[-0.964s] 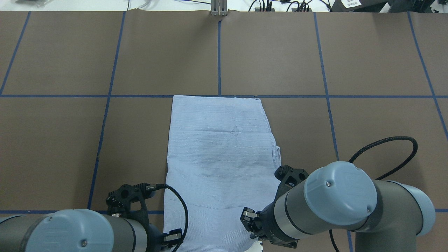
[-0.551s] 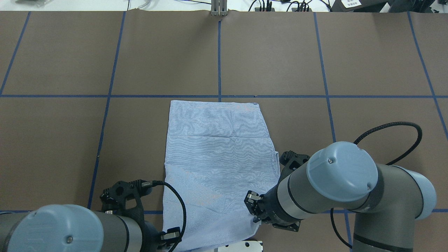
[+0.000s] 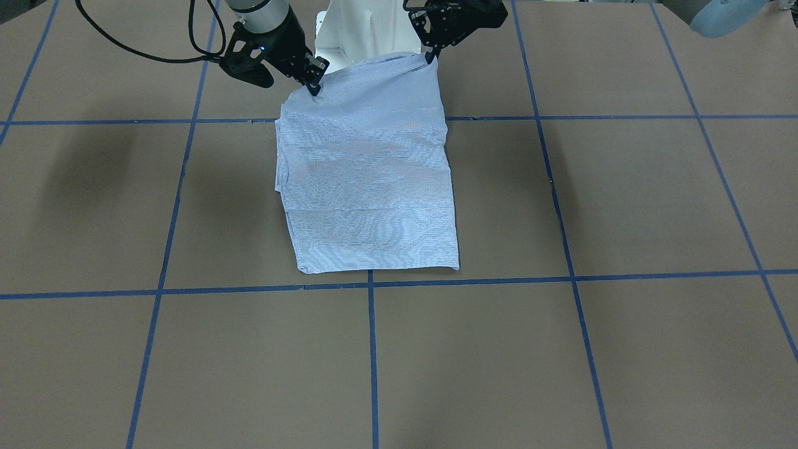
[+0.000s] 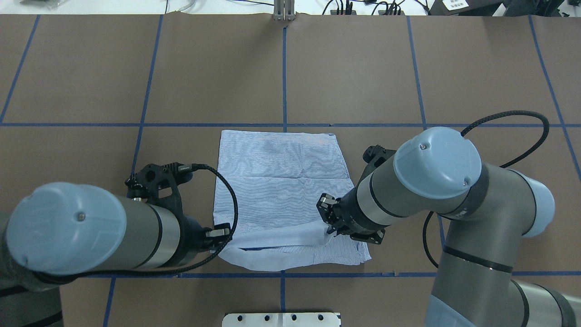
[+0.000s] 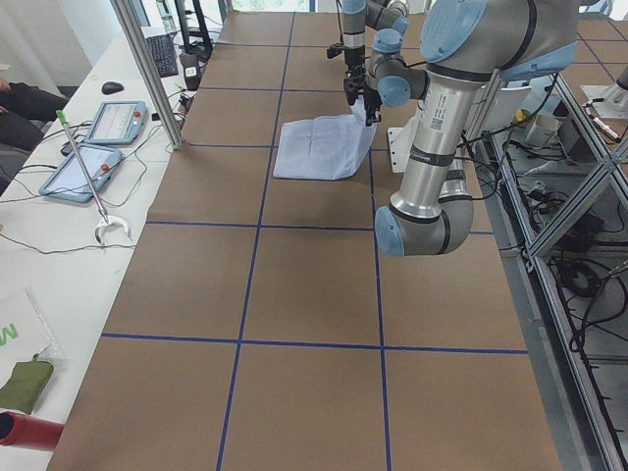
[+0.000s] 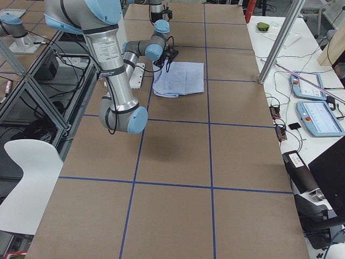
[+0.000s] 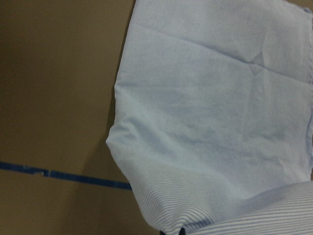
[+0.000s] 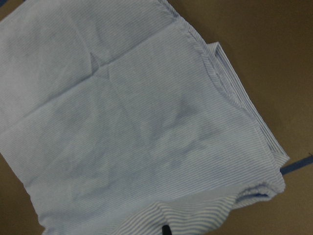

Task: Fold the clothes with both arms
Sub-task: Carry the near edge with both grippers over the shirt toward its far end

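Observation:
The light-blue striped shirt lies folded into a rectangle on the brown table, also seen from the front. My left gripper is shut on its near left corner. My right gripper is shut on its near right corner. Both hold the near edge lifted above the lower layers, so a doubled fold lies toward me. In the front view the right gripper and left gripper pinch the raised edge. The wrist views show striped cloth, brown table and blue tape; buttons, collar and pocket are hidden.
Blue tape lines divide the table into squares. The white pedestal plate sits at the near edge. My right arm's black cable loops over the table. A side bench with tablets and a metal post stands beyond the far edge.
Both grippers have moved away from my base toward the table's middle, carrying the shirt's near edge up and over the rest. The near fold line now lies farther from the base.

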### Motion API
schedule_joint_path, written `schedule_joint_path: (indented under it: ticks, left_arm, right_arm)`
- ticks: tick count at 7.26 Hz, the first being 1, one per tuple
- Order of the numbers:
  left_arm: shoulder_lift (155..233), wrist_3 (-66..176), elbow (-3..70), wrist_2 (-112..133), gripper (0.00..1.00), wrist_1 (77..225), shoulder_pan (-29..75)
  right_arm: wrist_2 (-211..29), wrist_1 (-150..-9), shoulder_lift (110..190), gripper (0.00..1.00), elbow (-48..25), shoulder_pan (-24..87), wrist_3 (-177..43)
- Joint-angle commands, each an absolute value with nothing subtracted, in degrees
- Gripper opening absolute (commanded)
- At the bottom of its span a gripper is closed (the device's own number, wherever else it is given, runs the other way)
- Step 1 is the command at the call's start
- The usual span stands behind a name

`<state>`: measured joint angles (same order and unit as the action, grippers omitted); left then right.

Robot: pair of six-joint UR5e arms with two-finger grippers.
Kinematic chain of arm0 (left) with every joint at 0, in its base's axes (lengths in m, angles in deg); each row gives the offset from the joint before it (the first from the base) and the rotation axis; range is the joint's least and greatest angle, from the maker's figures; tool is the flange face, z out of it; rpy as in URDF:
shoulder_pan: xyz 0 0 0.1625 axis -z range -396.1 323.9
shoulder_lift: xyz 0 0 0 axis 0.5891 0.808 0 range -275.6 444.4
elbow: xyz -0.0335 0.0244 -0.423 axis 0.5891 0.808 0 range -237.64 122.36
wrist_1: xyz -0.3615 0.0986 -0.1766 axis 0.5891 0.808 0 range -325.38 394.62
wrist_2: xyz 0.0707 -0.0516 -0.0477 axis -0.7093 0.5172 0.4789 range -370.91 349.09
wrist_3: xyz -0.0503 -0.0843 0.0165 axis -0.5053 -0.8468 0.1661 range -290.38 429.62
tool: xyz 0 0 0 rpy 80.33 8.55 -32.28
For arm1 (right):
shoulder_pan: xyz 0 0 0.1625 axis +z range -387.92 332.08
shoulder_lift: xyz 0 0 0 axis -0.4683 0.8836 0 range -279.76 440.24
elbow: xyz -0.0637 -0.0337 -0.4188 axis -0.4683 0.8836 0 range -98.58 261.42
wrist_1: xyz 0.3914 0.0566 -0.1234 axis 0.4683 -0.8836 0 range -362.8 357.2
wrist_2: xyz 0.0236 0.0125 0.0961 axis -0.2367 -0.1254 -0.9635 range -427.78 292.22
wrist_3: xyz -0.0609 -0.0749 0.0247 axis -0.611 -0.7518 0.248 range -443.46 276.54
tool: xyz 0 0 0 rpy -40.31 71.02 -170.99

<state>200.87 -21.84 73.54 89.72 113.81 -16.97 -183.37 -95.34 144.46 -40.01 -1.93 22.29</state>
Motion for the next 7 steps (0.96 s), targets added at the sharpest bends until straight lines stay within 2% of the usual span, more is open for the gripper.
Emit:
schedule_joint_path:
  ticks: [1,3,7]
  left_arm:
    - [201.1,-20.3,65.6,90.3,0.0,122.5,-12.5]
    - [201.6,-19.3,61.0,90.3,0.0,127.0,-10.2]
    - [202.7,-16.9,54.5,90.3,0.0,133.0,-6.7]
  right_arm:
    - [-184.7,-95.3,142.1,0.0,-35.8,2.9,19.3]
    - [-184.7,-95.0,137.4,0.0,-28.0,5.3,14.8]
    - [-184.6,-94.9,132.2,0.0,-19.5,7.9,9.4]
